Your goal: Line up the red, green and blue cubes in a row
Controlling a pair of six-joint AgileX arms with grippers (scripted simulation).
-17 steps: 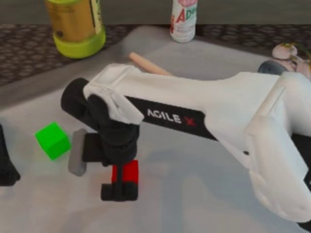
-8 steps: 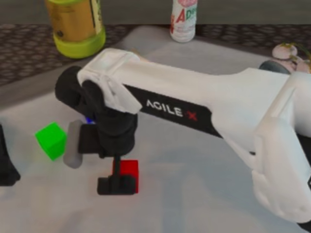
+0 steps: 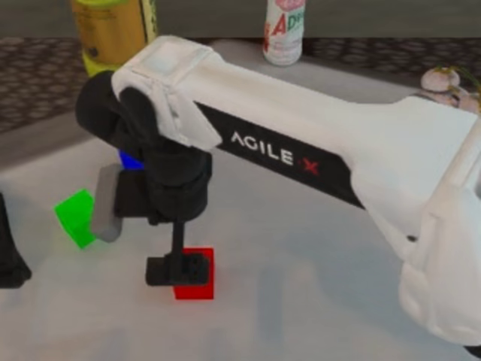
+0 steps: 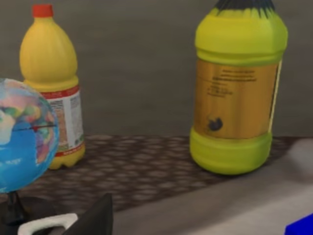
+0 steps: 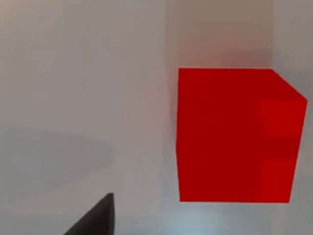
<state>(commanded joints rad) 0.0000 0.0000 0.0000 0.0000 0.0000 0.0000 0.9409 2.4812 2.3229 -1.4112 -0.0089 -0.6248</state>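
The red cube [image 3: 200,280] rests on the pale table, and in the right wrist view the red cube [image 5: 237,137] lies apart from the one dark fingertip [image 5: 98,218] that shows. My right gripper [image 3: 179,269] hangs open above the cube's near-left edge, holding nothing. The green cube [image 3: 74,216] sits to the left, partly behind the grey block on the right wrist. Only a corner of the blue cube [image 3: 129,159] shows behind the right arm; the blue cube [image 4: 301,226] also peeks into the left wrist view. My left gripper [image 3: 7,259] is parked at the left edge.
A yellow-green bottle [image 3: 113,34] and a white bottle [image 3: 284,30] stand at the back on a dark mat [image 3: 37,83]. A pink object [image 3: 445,79] lies at the back right. A globe [image 4: 24,142] and a yellow bottle [image 4: 51,83] stand off to the left.
My right gripper has let go of the red cube and risen above it. The cube stays on the table. A corner of the blue cube now shows behind the arm.
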